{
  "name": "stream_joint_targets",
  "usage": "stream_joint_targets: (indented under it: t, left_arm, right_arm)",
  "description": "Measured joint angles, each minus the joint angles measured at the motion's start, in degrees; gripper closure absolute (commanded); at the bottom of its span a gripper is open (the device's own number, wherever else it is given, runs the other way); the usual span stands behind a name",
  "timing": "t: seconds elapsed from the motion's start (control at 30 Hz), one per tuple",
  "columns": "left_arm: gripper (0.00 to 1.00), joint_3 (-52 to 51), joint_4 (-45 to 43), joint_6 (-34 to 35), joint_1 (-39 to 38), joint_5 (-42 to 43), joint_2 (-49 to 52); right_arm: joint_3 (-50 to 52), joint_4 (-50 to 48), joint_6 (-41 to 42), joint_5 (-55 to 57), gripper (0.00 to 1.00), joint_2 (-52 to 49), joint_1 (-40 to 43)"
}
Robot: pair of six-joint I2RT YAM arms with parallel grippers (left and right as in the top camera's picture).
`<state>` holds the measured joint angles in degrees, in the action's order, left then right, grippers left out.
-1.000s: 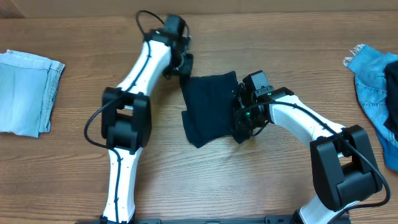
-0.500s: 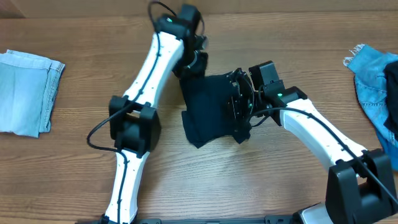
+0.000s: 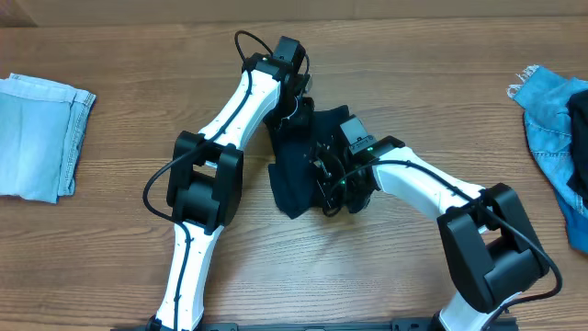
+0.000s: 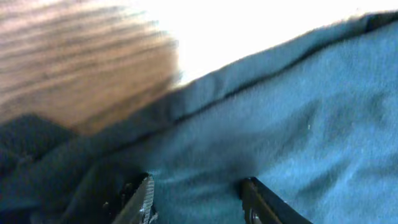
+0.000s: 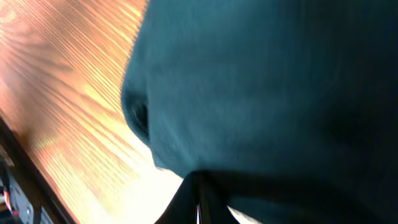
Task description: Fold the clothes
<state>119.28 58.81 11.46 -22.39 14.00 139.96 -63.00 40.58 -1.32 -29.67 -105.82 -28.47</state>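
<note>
Navy garment (image 3: 296,179), bunched, centre frame, on wooden table (image 3: 92,248). Right gripper (image 5: 198,196): pinched shut on its fabric. Left gripper (image 4: 198,198): fingers half apart over fabric.

L white-and-black arm (image 3: 234,106) reaches far fwd, R white-and-black arm (image 3: 423,179) bends inward. L gripper (image 4: 198,194) jaws apart; R gripper (image 5: 198,190) pinched tight on dark navy thin-fabric garment (image 5: 249,93).
</note>
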Motion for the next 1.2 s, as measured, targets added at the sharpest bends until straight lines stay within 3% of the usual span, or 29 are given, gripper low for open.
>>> stream_joint_targets:
  t: [0.1, 0.23, 0.53, 0.7, 0.8, 1.2]
  left_arm:
    - [0.49, -0.1, -1.9, 0.6, 0.0, -0.6, 0.0]
    - [0.59, -0.1, -3.2, 0.6, 1.7, -1.2, 0.0]
    - [0.55, 5.1, 5.4, 0.6, 4.7, -1.7, -0.7]
    - [0.52, 5.1, 5.3, 0.6, 1.3, -3.7, -1.0]
    - [0.52, 4.3, 4.0, 0.6, 0.7, -4.2, -1.0]
    - [0.48, -6.9, -9.6, 0.6, 0.8, -4.8, -2.7]
  right_arm:
    - [0.2, 1.7, -0.1, 0.9, 0.96, -0.2, -1.2]
    - [0.5, 2.2, -0.1, 2.5, 0.95, -0.2, -3.4]
    - [0.4, -4.8, 3.7, 11.1, 0.96, 10.0, -3.6]
    - [0.4, -9.3, 5.6, 14.9, 0.96, 4.9, -3.6]
    - [0.3, -10.7, 6.1, 15.6, 0.96, -2.3, -3.6]
    - [-2.3, -4.7, 7.3, 16.1, 0.96, -3.5, -4.0]
